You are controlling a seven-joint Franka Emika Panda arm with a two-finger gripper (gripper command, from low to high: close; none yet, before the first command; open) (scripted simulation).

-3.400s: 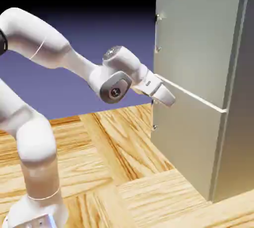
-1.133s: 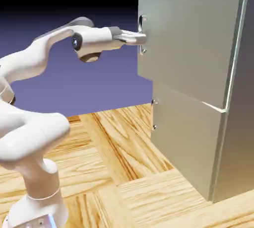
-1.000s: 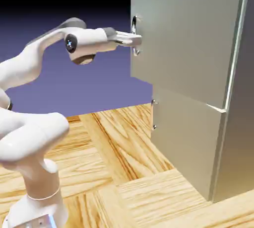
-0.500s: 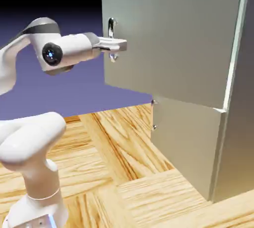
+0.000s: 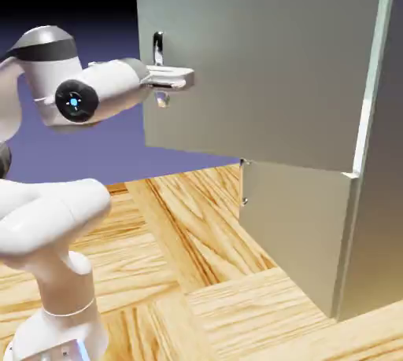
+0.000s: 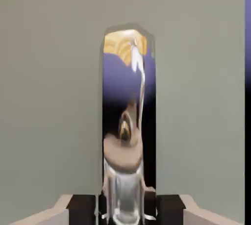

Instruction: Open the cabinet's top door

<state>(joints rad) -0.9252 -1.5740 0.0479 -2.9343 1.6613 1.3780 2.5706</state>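
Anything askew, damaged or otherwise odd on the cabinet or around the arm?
Nothing stands out. The large grey upper door stands ajar, as the task wants, with the pincer at its curved silver handle. The flat grey lower door looks closed. No dents or spills visible.

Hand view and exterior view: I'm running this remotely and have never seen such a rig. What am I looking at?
The machine is a white Franka Panda arm with a two-finger gripper. The exterior view comes from a fixed camera beside it; the hand view looks along the gripper from the hand. On the wood-patterned surface stand the arm and a grey metallic cabinet. Its top door is swung partly out; the lower door looks closed. The fingers are closed on the top door's shiny bar handle, which mirrors its surroundings.
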